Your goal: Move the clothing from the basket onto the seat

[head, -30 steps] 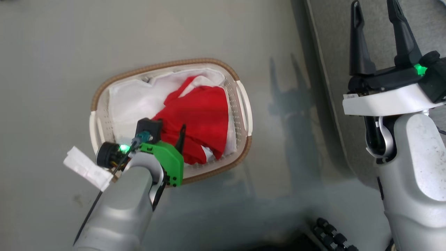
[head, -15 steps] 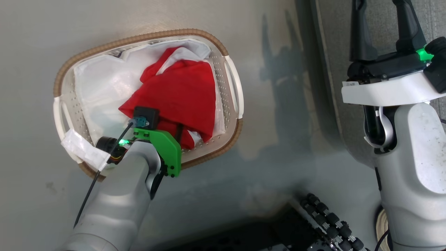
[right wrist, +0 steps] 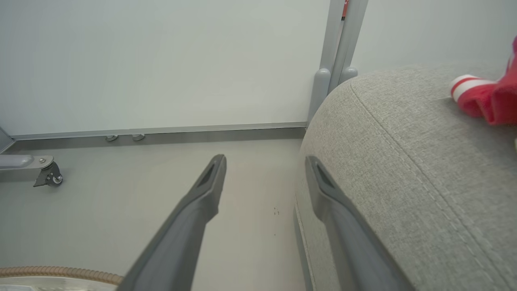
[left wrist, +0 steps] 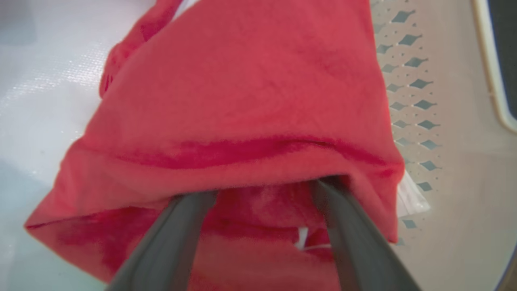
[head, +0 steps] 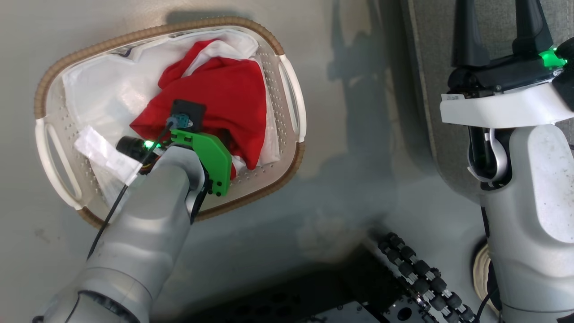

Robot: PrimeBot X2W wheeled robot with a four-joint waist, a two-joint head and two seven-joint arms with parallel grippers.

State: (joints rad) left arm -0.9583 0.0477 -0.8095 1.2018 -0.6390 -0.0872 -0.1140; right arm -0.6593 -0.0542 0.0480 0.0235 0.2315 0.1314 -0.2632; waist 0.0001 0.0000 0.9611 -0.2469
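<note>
1. Since the earlier picture the left arm has pushed deeper into the basket. The dark finger that stood clear over the cloth is now tucked into the red garment. The head camera has also shifted, so the basket sits higher and further left in that view.
2. The red garment lies bunched in the right half of the basket, on the white cloth liner, with a white panel showing at its far end.
3. In the left wrist view, the left gripper has its fingers spread apart. Their tips are slid under a fold of the garment's red cloth, so they are hidden, and they are not clamped on it.
4. The basket's perforated white wall rises just beside that garment.
5. The basket stands on the grey floor, near the grey sofa.
6. A second red garment with a red-and-white striped cuff lies on top of the sofa.
7. The right gripper is raised beside the sofa's rounded edge, well apart from the basket. Its fingers are wide apart and hold nothing.
</note>
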